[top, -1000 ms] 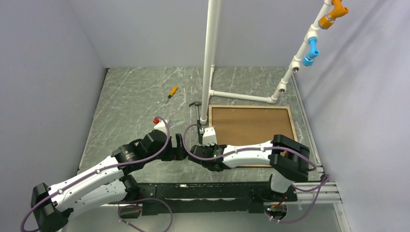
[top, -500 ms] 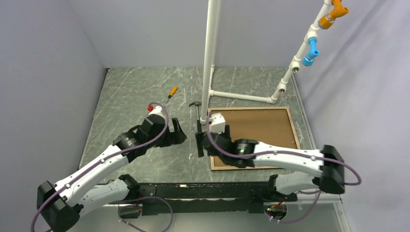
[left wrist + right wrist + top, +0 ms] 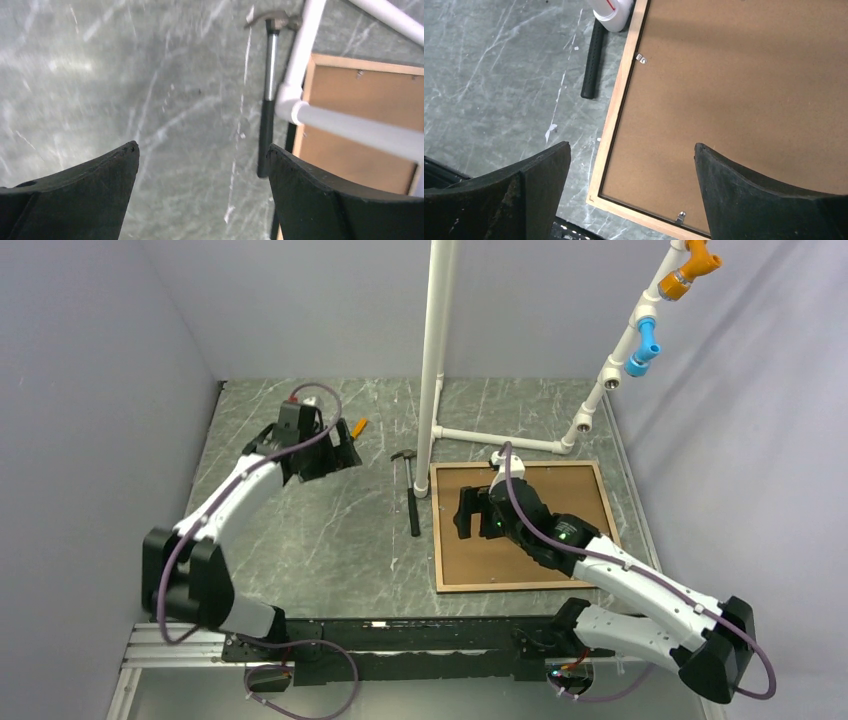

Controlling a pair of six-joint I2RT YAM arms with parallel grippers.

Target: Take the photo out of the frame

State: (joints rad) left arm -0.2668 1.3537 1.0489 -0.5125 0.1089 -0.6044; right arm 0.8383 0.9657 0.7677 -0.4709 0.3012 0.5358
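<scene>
Worktop (image 3: pixel 300 540) of grey-green veined stone carries everything. On its right half lies the frame (image 3: pixel 435 530), face down and flat, its border showing pale from the back. The photo (image 3: pixel 560 488) sits inside it, only its plain brown board showing. A white pipe stand (image 3: pixel 437 340) rises at the frame's far left corner. The right pincer (image 3: pixel 631 147) hangs over the left part of the board, fingers apart and holding nothing. The left pincer (image 3: pixel 202 150) is well away over the far left of the worktop, also spread and holding nothing. A hammer (image 3: pixel 411 495) lies just beside the frame's left edge. An orange-handled screwdriver (image 3: pixel 358 427) lies near the left pincer. Small metal clips (image 3: pixel 640 57) sit on the frame's inner edge.
</scene>
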